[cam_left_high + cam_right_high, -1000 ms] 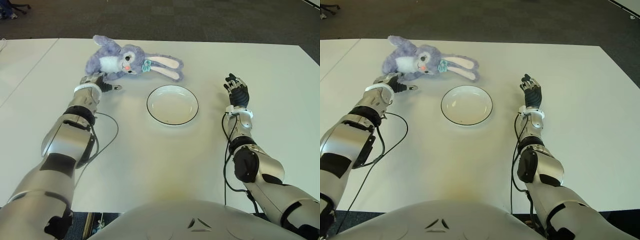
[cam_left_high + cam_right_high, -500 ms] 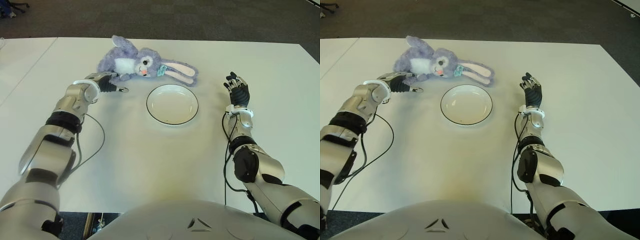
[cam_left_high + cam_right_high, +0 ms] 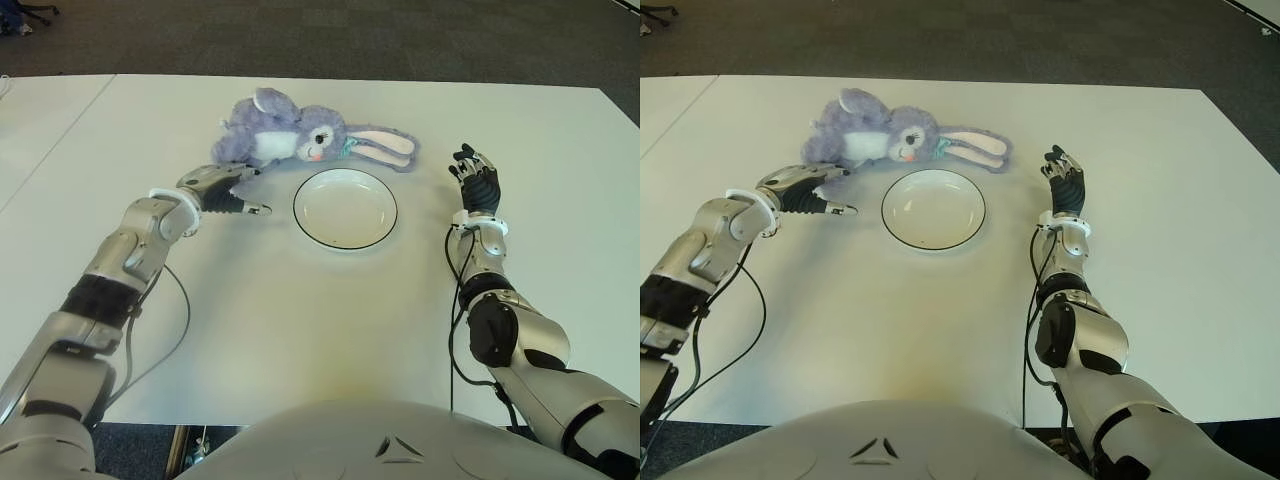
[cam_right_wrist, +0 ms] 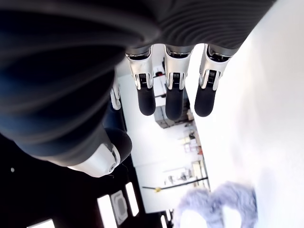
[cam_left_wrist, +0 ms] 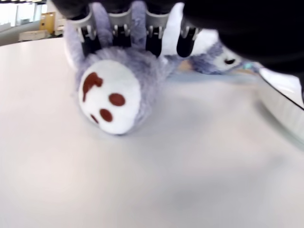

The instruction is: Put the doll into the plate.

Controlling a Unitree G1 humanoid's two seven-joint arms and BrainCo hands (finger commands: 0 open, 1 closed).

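Where left hand (image 3: 222, 189) rests, doll (image 3: 300, 140) apparently.

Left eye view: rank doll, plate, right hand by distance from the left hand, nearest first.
1. Doll: touching the left hand, whose fingers sit on its foot, just beyond the hand.
2. Plate: table centre, to the hand's right, a short gap away.
3. Right hand: far side of the plate, on the right, fingers spread, holding nothing.

Office/lab: white table (image 3: 300, 330), dark carpet floor (image 3: 400, 40), chair base (image 3: 15, 18).
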